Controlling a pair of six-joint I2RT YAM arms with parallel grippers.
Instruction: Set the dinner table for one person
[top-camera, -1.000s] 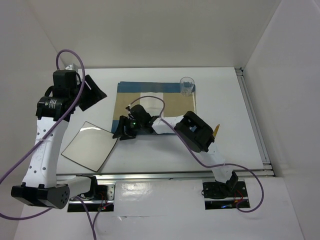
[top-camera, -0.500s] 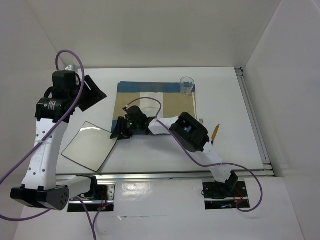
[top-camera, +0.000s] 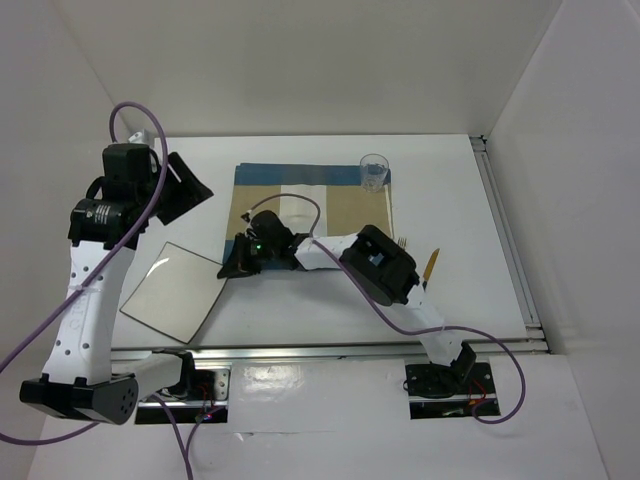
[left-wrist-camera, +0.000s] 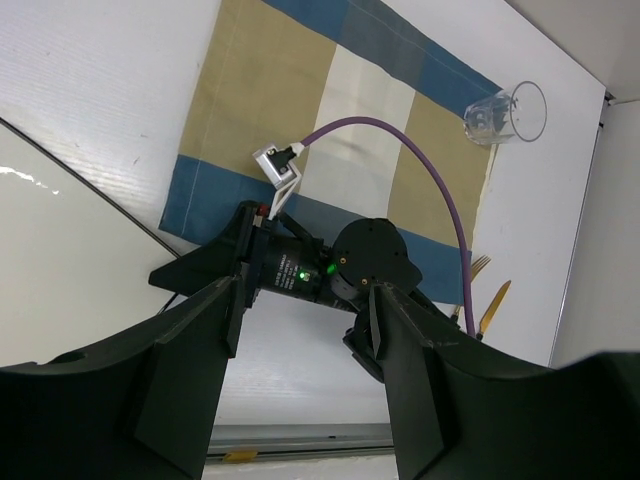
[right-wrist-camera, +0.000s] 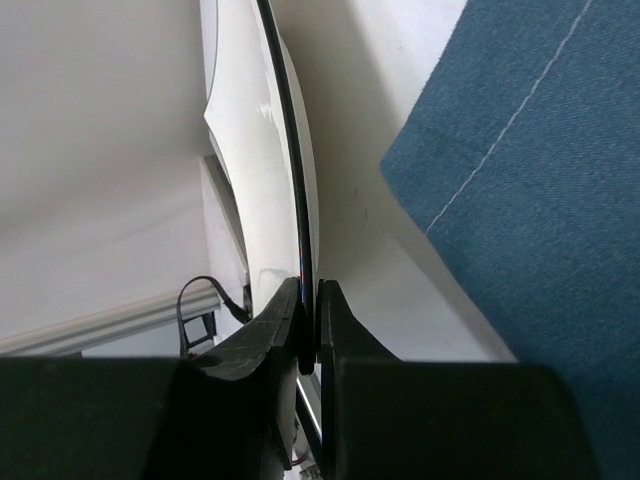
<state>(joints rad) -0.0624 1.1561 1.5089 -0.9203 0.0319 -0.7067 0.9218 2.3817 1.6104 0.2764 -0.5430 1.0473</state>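
Two fingers of my right gripper (right-wrist-camera: 308, 318) are pinched together on the thin rim of the white square plate (right-wrist-camera: 250, 120), with only the tips over the edge (a shallow bite, by my reckoning). The plate lies on the dinner table (top-camera: 450, 190) just left of the blue-and-tan placemat (top-camera: 330, 205), its right corner in my grip and close to the mat's near-left corner. Whether that corner is off the tabletop I cannot tell. To do this well, I judge the plate should be drawn right and far onto the middle of the mat, raised enough that its rim clears the cloth without rumpling it, and moved slowly, since so slight a hold could slip. The glass (top-camera: 374, 172) stands at the mat's far-right corner, and the fork (left-wrist-camera: 478, 266) and an orange-handled utensil (left-wrist-camera: 493, 308) lie right of the mat, all well apart from that path. My left gripper (top-camera: 186, 186) hangs over the far-left of the table, fingers apart, holding nothing
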